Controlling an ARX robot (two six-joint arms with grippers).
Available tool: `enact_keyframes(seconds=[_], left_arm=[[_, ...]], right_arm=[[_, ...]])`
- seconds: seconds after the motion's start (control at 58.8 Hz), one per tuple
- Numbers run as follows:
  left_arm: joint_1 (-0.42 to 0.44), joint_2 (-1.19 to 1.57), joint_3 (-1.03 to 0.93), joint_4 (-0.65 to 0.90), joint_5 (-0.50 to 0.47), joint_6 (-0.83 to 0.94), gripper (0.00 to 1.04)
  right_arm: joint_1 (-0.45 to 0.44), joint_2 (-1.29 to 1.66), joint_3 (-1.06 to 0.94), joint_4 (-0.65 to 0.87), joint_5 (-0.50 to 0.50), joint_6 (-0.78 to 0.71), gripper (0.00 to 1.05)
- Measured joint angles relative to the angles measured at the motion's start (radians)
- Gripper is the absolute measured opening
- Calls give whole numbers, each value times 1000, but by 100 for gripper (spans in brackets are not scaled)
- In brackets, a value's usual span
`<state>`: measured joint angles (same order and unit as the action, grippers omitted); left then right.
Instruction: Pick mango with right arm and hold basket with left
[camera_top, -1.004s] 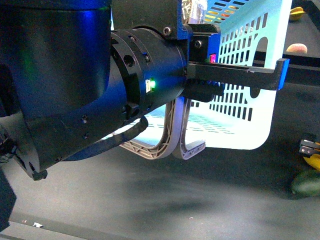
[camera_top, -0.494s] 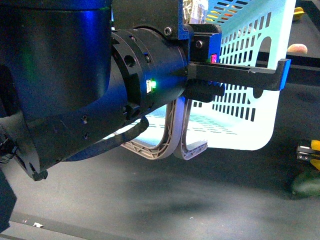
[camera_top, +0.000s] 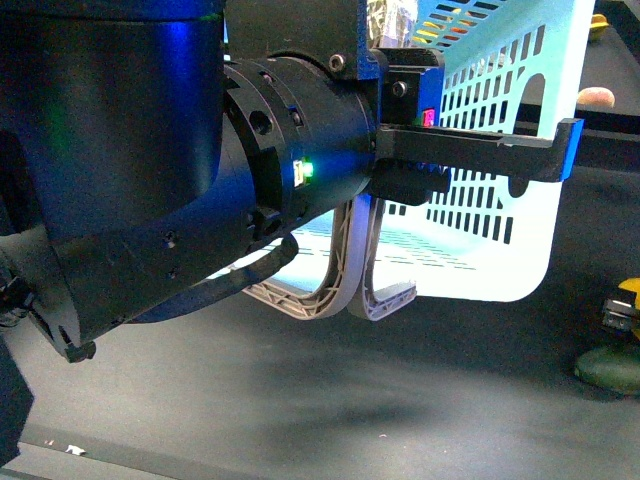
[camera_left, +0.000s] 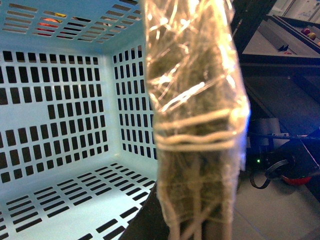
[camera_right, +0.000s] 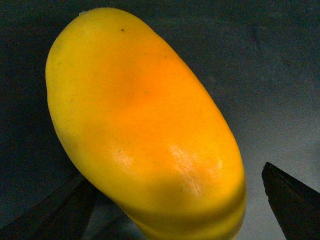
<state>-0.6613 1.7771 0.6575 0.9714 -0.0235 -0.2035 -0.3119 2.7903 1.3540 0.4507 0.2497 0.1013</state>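
The left arm (camera_top: 150, 170) fills the left half of the front view, its green light (camera_top: 303, 169) lit. The left gripper (camera_top: 480, 152) pinches the side wall of the basket (camera_top: 500, 230): one finger runs along the outside and a tape-wrapped finger (camera_left: 195, 115) sits on the inner side. The basket is tilted, its handles (camera_top: 345, 275) hanging down. At the far right edge, the right gripper (camera_top: 619, 316) brackets the mango (camera_right: 145, 125), just above a dark green fruit (camera_top: 608, 368). Its fingers (camera_right: 292, 205) are spread, and one stands clear of the skin.
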Motion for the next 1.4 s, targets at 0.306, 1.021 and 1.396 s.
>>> enact_keyframes(seconds=[0.306,1.021,1.396], left_arm=[[0,0,0,0,-1,0,5],[0,0,0,0,-1,0,5],[0,0,0,0,-1,0,5]], right_arm=[[-5,0,9,-10,-14,39,96],[-29,-98,-121,53,-79,71,56],[-13,-462,-402,142,-187,155,56]])
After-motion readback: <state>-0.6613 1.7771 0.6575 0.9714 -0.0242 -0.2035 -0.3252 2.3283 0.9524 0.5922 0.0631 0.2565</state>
